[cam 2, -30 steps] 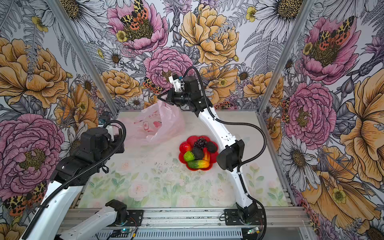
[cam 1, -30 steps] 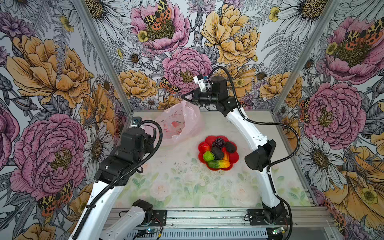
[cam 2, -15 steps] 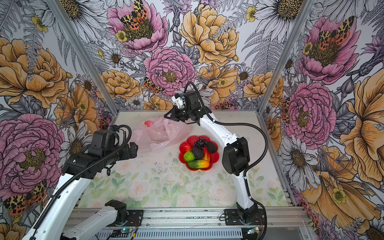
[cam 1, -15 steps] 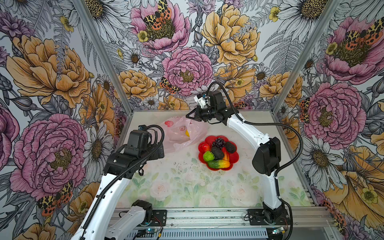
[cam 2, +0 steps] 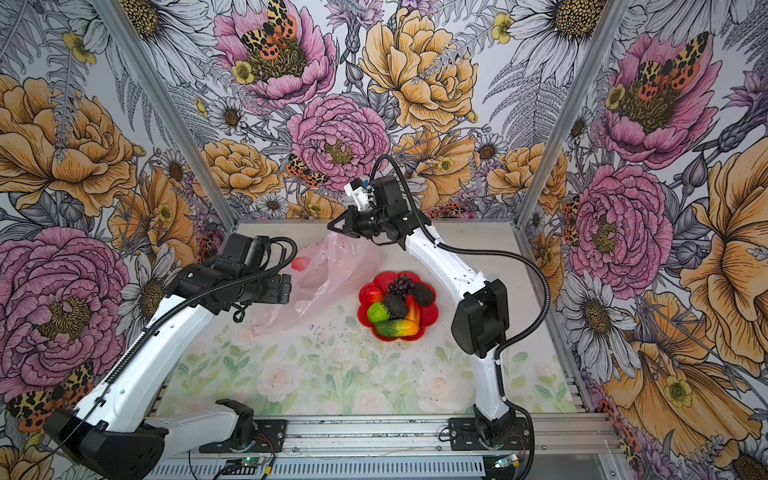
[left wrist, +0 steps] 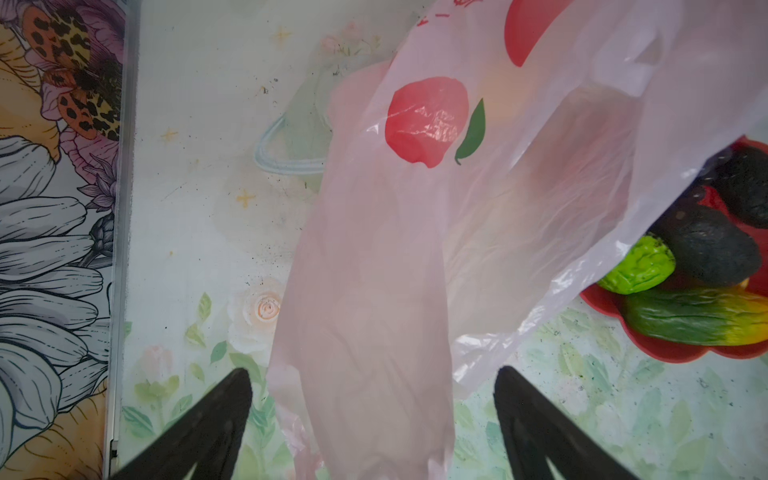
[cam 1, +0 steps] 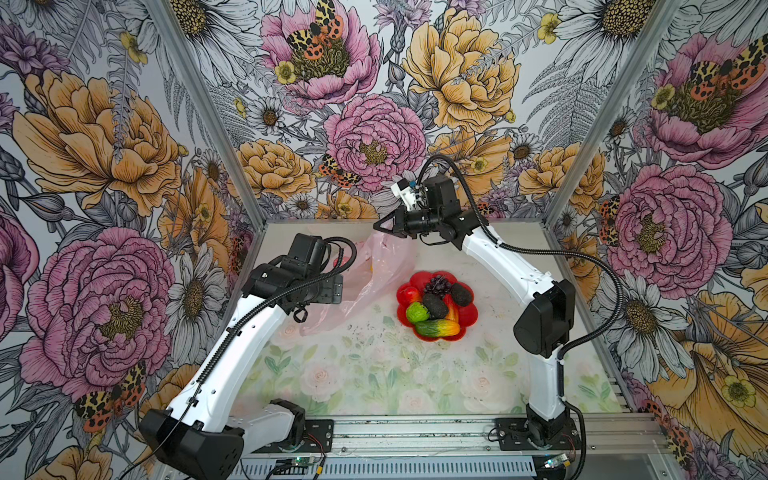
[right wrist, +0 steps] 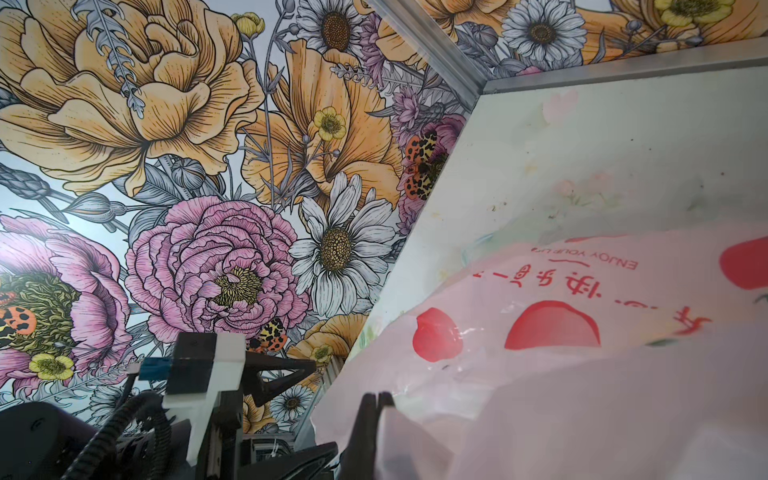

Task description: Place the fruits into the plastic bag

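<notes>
L arm comes in from the front-left, forearm sloping up and wrist aimed toward mid-table. L gripper: black fingers spread wide, gripping nothing. A limp fold of the thin translucent pink plastic bag w/ red fruit prints hangs btwn them and isn't visibly pinched.

In both top views the bag's long axis slants from a raised point at the back down to the front-left. Its low end rests on the pale floral tabletop by the L wrist. The mouth shows partly open, and can't tell if anything is inside.

R gripper: fingers pressed together on the bag's top edge, held up above the table at the back.

Just right of the bag sits the red flower-shaped plate; can't tell if they touch. The small toy fruits are piled on it: two dark avocados, purple grape bunch, green lime, red-yellow peach, and green-orange mango lying left-right along the front rim.

R arm arches from the front-right base, elbow high beside the plate.

Judgement: R is busy w/ the bag, so the free L gripper is the one to act. The fruits lie to its right, past the hanging film.
</notes>
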Tool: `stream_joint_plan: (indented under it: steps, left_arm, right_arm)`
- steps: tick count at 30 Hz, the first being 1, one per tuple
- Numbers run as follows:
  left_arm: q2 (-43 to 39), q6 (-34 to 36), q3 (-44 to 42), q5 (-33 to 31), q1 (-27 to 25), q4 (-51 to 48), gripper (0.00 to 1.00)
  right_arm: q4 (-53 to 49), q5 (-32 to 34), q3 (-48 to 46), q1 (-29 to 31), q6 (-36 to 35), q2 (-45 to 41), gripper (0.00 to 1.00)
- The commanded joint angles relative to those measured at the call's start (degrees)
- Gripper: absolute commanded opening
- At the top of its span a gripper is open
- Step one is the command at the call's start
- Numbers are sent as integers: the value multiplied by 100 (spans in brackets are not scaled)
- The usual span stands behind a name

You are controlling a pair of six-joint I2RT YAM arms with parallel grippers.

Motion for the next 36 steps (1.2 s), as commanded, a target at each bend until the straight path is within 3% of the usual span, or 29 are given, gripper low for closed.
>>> stream_joint_plan:
  steps: [1, 5, 11, 22, 23, 26, 27, 28, 32, 36]
  left_arm:
    - [-70, 82, 201, -187, -146, -389, 92]
    - [-240, -12, 81, -317, -234, -519, 88]
    - [-348, -150, -342, -228, -274, -480, 70]
    - [-238, -95, -766, -83, -83, -187, 59]
    - [-197, -79, -772, -129, -60, -149, 54]
    - [-98, -79, -718, -133, 133, -5, 12]
    - [-71, -100, -680, -99, 229, 46, 4]
    - [-53, -119, -636, -63, 314, 80, 0]
    - [33, -226, -138, -62, 763, 209, 0]
    - [456, -494, 729, 380, 1247, 656, 0]
  right_arm:
    - [74, -118, 195, -39, -50, -24, 0]
    - [74, -192, 613, -48, 78, 232, 0]
    - [74, -247, 1040, -56, 224, 484, 0]
    - [40, -209, 1053, -57, 283, 521, 0]
    - [39, -200, 1070, -57, 289, 524, 0]
    - [17, -194, 1038, -57, 277, 517, 0]
    - [-21, -202, 1007, -66, 241, 509, 0]
    - [-72, -188, 987, -85, 197, 509, 0]
    - [-336, 151, 1100, -237, -55, 605, 0]
    - [-487, 614, 2337, -277, -10, 1340, 0]
